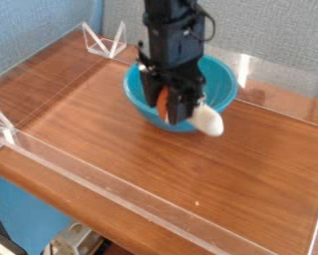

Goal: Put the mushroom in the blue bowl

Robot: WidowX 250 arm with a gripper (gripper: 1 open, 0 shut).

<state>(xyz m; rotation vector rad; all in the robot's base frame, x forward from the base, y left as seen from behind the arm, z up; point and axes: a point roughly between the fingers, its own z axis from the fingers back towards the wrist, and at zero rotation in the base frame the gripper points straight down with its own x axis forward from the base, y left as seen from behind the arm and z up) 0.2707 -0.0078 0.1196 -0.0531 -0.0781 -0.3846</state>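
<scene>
My gripper point(176, 106) hangs pointing down, shut on the mushroom point(201, 119). The orange-brown cap sits between the black fingers and the cream-white stem sticks out to the lower right. The mushroom is held in the air over the near right rim of the blue bowl point(222, 83). This glossy teal bowl stands on the wooden table behind the gripper, and the arm hides much of its inside.
A clear plastic wall point(148, 184) borders the wooden table point(95, 120) along the front, with more clear panels at the back right point(274, 75) and left corners. A grey backdrop stands behind.
</scene>
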